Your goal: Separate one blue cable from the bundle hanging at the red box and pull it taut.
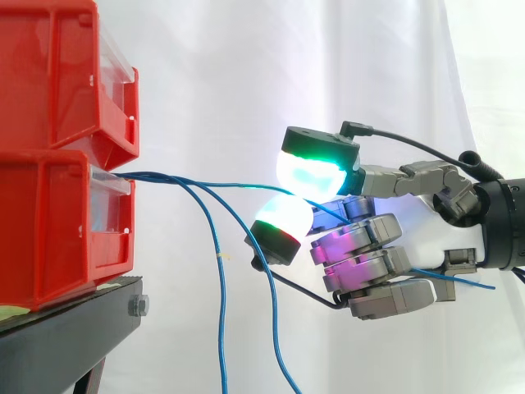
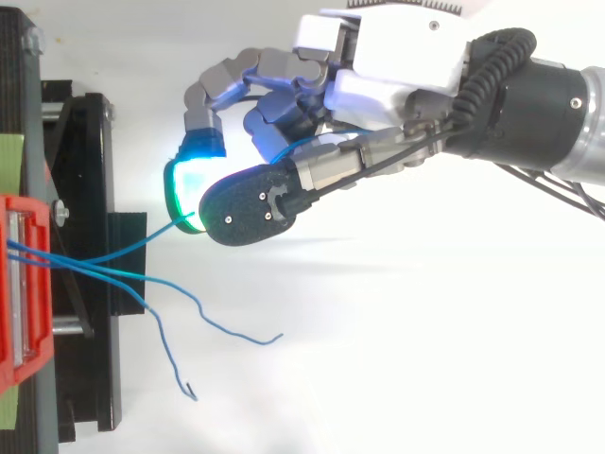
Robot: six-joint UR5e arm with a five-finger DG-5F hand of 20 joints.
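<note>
1. White curtain (image 1: pixel 246 82) hangs behind everything, bright and plain, and the work stands in front of it at the left.
2. Two red bins sit stacked there, the upper bin (image 1: pixel 49 74) resting on the lower bin (image 1: pixel 49 230), both carried by a black stand (image 1: pixel 66 328).
3. From the front of the lower bin, just over its clear lip, a small bundle of thin blue wires comes out toward the right.
4. One blue cable (image 1: pixel 230 185) leaves the bundle and runs almost level across the gap, with only a slight bow, straight to the robot's hand (image 2: pixel 397 57).
5. That hand reaches in from the right and has the cable nipped between two glowing fingertips (image 1: pixel 316 172), the upper one shining green and cyan, the lower one green with a red rim.
6. Its other fingers are curled in toward the palm below the pinch, washed in a magenta glow.
7. Behind the hand, the loose end (image 1: pixel 472 284) of the same cable pokes out to the right, past the wrist.
8. The two loose cables (image 1: pixel 221 312) are apart from the hand; they droop from the bin in long curves below the held one.
9. From above, those two trail away from the bin in wavy lines, their ends well clear of the fingers.
</note>
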